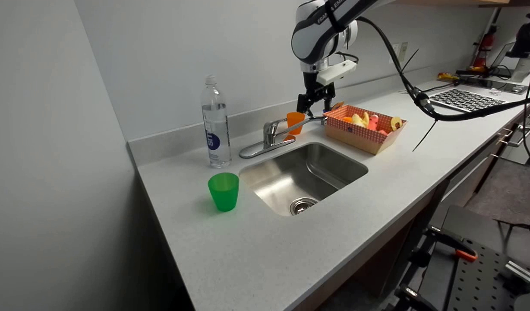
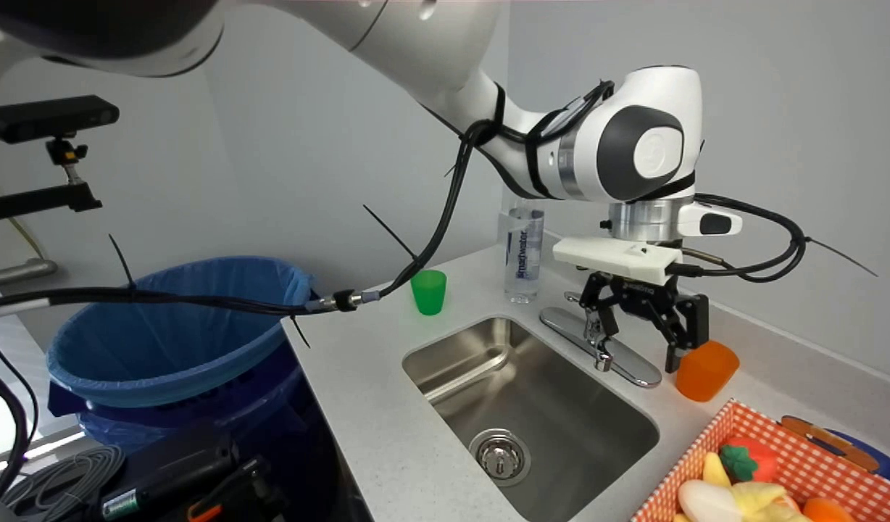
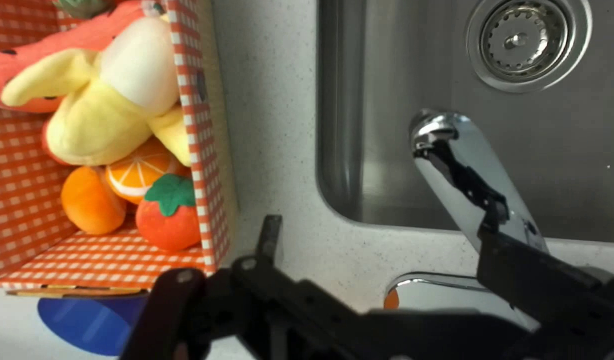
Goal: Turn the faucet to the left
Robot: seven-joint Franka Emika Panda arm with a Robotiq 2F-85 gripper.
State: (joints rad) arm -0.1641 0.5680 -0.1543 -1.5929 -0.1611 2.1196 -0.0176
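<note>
Wrist view, looking down: the faucet lies at three o'clock, shiny chrome, its low, long spout slanting over the sink with the tip toward two o'clock. Dark streaks mark its silver surface. The gripper reaches in from six o'clock, its fingers spread well apart; whether the finger near the spout touches it cannot be told. At nine o'clock sits a red-checked basket holding toy fruit.

With the sink as the clock's center in an exterior view, the faucet stands at eleven o'clock on a flat oval base plate, a short handle on top. A clear bottle with a blue label stands upright at ten, a green cup at nine, and an orange cup at twelve, just beyond the faucet; the basket is at two, near the spout's tip. In an exterior view, the white arm extends from ten o'clock, and the gripper blocks part of the faucet from sight. The arm also hides the bottle's top.
</note>
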